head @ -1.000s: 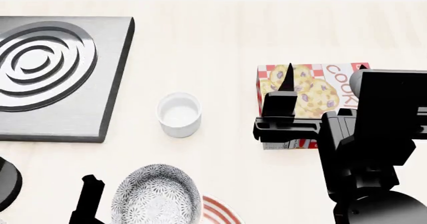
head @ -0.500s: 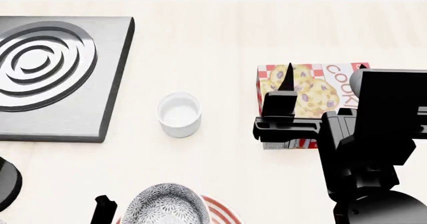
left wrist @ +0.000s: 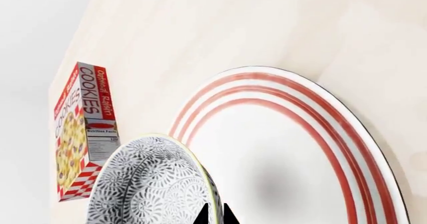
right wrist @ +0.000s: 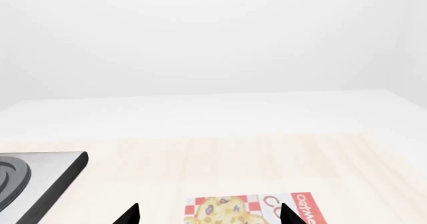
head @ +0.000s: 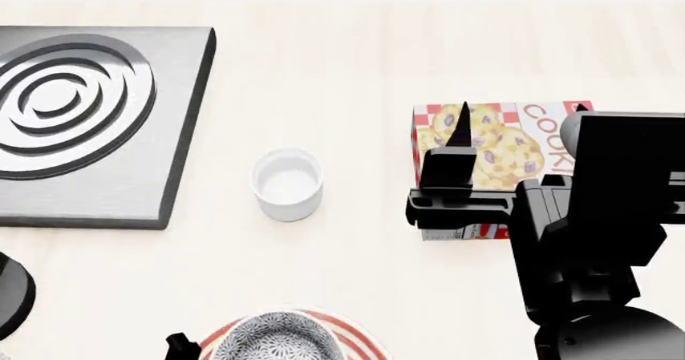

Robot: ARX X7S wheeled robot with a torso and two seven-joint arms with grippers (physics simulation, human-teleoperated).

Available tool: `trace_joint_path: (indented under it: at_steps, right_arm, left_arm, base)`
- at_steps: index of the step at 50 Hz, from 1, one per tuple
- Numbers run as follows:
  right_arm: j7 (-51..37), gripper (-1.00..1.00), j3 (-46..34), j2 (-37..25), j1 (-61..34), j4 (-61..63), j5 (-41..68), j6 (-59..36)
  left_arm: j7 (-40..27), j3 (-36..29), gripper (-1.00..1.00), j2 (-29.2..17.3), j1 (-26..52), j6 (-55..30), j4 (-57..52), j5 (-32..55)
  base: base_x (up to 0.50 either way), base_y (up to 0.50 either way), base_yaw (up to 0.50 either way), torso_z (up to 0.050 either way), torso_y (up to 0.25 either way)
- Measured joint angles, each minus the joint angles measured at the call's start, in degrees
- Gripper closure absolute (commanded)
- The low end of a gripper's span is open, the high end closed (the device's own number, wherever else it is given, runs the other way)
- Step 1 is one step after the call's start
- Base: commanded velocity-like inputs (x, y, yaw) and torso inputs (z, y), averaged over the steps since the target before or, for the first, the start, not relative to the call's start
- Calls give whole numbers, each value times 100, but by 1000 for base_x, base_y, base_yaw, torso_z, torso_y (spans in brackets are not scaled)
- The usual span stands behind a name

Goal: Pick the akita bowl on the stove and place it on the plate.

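The akita bowl (head: 276,340), white with a dense grey floral pattern, is at the bottom edge of the head view, over the red-ringed plate (head: 358,337). My left gripper (left wrist: 215,215) is shut on the bowl's (left wrist: 148,184) rim, one fingertip inside and one outside. Beside the bowl, most of the plate (left wrist: 300,149) lies bare. Whether the bowl touches the plate I cannot tell. The stove (head: 96,111) at the far left has nothing on its burner. My right gripper (right wrist: 208,215) hangs open above the cookie box, holding nothing.
A small plain white cup (head: 287,184) stands between the stove and a cookie box (head: 492,147), which lies flat at the right. My right arm (head: 599,224) covers part of that box. A stove corner (right wrist: 40,179) shows in the right wrist view.
The bowl, held by my left gripper, has moved nearer to me and slightly right, and now sits over the plate. More of the plate's red rim shows around it. The right arm stayed still.
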State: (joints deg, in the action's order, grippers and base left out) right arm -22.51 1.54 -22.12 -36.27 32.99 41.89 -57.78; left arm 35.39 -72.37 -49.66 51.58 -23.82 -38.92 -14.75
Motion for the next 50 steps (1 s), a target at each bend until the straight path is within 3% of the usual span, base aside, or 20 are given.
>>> trace_joint_path:
  at_steps: [50]
  right_arm:
    - [-75,-100,-60,-72,3,-28,94,72]
  left_arm:
    - [-225,-129,100,41,-284,-25,93,-131]
  base:
    - [0,0,0,0,0]
